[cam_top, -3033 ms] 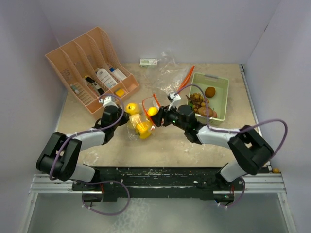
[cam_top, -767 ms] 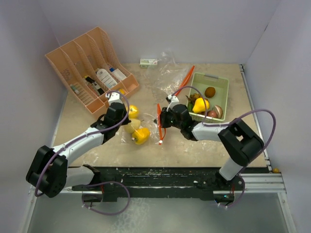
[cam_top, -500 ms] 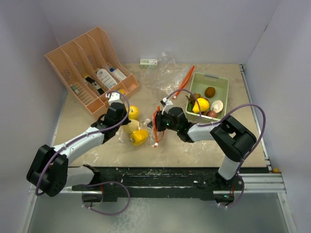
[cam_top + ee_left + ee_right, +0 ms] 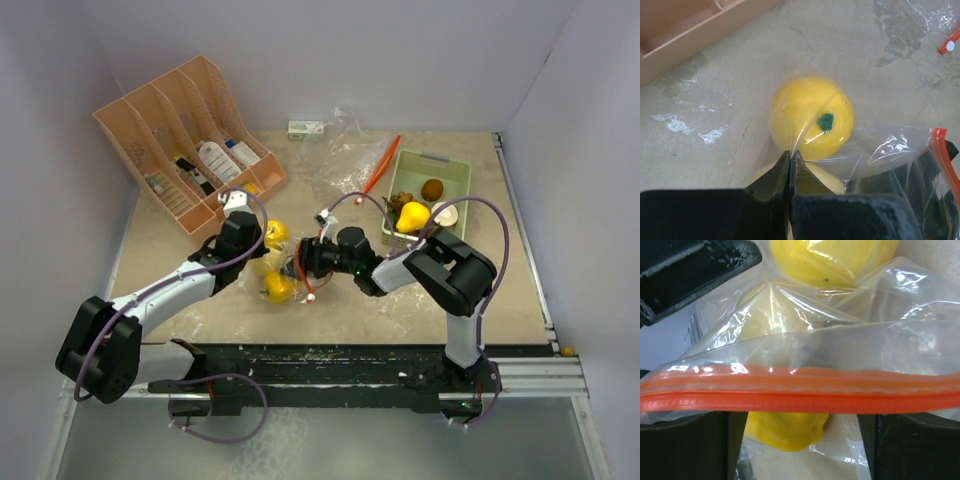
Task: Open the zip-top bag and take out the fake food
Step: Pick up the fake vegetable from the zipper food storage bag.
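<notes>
The clear zip-top bag (image 4: pixel 290 280) with its orange zip strip (image 4: pixel 800 396) lies mid-table. Inside it is fake food: a yellow lemon (image 4: pixel 811 116) with a green stem and a yellow pepper (image 4: pixel 785 430). My left gripper (image 4: pixel 790 154) is shut on a fold of the bag's film just beside the lemon. My right gripper (image 4: pixel 795 416) is open at the bag's mouth. Its fingers (image 4: pixel 685 445) stand wide apart, the zip strip runs across in front of them, and the pepper sits between them. From above, the right gripper (image 4: pixel 298 268) meets the bag from the right, opposite the left gripper (image 4: pixel 255 258).
A green bin (image 4: pixel 455 175) at the right holds a yellow piece (image 4: pixel 412 215), a brown one (image 4: pixel 432 188) and others. An empty clear bag (image 4: pixel 345 140) lies at the back. The orange rack (image 4: pixel 190 140) stands back left, and a small box (image 4: pixel 305 128) sits by the wall.
My right gripper has moved a little left at the bag's mouth and has opened. The bag's zip end shifted left with it. The left gripper has kept its hold.
</notes>
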Controlling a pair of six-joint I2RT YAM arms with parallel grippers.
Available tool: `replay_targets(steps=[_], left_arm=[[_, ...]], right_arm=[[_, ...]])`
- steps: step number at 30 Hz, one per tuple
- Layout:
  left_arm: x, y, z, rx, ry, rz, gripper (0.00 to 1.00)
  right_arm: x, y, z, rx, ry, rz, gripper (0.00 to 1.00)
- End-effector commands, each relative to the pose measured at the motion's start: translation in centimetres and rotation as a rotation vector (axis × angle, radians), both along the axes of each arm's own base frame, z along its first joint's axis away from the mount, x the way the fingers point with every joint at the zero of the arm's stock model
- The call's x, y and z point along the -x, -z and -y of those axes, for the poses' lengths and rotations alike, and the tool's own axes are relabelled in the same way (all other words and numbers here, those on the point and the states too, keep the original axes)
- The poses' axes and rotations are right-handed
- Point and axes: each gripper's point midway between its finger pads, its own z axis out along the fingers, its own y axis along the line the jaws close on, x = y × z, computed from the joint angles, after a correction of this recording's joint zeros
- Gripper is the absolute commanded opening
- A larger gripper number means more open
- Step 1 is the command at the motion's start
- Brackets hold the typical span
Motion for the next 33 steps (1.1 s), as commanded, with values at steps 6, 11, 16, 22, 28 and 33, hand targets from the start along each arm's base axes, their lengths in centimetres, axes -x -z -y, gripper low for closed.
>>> replay_targets(steps=[6,11,16,22,28,33], left_arm=[[-0.9,-0.7,0.5,0.034,-0.018,0.044,0.00],[-0.9,-0.7,0.3,0.028,-0.026,0.043,0.00],[-0.9,-0.9,0.1,0.024,-0.032,0.048,0.00],[-0.8,-0.8,-0.2,0.015,-0.042,0.047,0.00],[-0.8,-0.8,-0.6,0.001,-0.058,0.047,0.00],[-0.7,-1.1,-1.1,0.001,-0.081,0.061,0.00]], right_arm=[[4.6,-2.1,-3.3,-0.125,-0.289,0.100,0.93],[6.3,-1.5,-3.8,-0.134,-0.376,0.094,0.75],[6.5,-1.4,-3.4,-0.116,-0.371,0.105,0.48],[7.0,-2.4,-2.1,-0.111,-0.342,0.136,0.29],[6.1,-3.9,-0.6,-0.061,-0.251,0.195,0.23],[3.8,-2.7,1.8,0.085,-0.080,0.171,0.16]])
